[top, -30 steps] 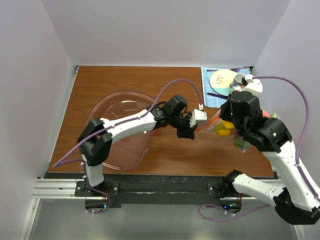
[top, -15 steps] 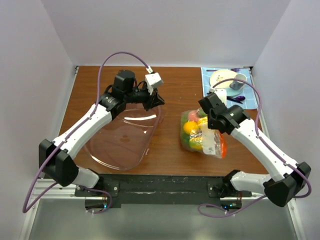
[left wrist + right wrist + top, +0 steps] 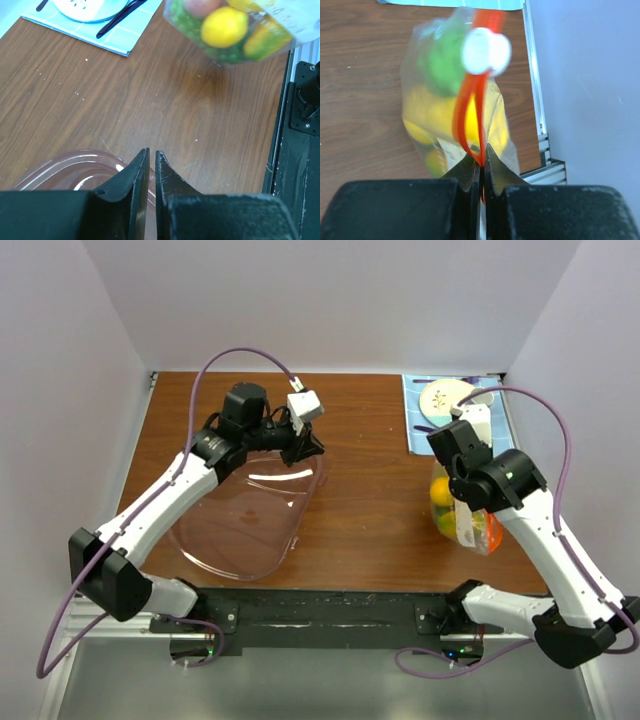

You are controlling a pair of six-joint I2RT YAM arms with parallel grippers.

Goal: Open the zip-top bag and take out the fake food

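**A:** What has moved in the last half second?

**B:** The bag has swung from the middle-right of the table out toward its right edge, carried by the right arm. The left arm has barely shifted.

**A:** Where is the bag now?

**B:** It hangs under the right gripper, on the near side of the blue mat. I cannot tell whether its bottom touches the wood. The food is inside, with yellow, green and reddish pieces showing through the plastic.

**A:** How is it held?

**B:** The right gripper is clamped on the bag's orange strip. A loop of the strip stands out from between its fingers. The bag is blurred in the wrist view.

**A:** And the left?

**B:** The left gripper hovers at the far rim of the clear bowl. Its 2 fingers are nearly together, with a thin slit between them and nothing visible in it.
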